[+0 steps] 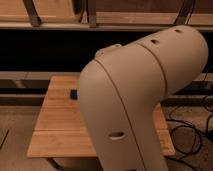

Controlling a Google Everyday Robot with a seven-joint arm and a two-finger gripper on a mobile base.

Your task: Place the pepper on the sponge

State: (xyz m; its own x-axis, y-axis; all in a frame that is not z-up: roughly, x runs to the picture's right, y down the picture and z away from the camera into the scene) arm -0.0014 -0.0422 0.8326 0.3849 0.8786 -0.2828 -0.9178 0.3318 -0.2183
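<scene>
The bulky beige arm was bent at its elbow close to the camera; the gripper was out of sight.

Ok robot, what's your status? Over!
Hand out of view. Sponge on table, mostly hidden behind arm. Pepper not seen. Arm blocks most of the view.

Dim, warm light from above brightens the top of the big beige plastic robot arm; its near left flank shades darker. The pale wooden table is evenly lit, with deep shadow far behind. Edges look soft. The gripper is out of view.
</scene>
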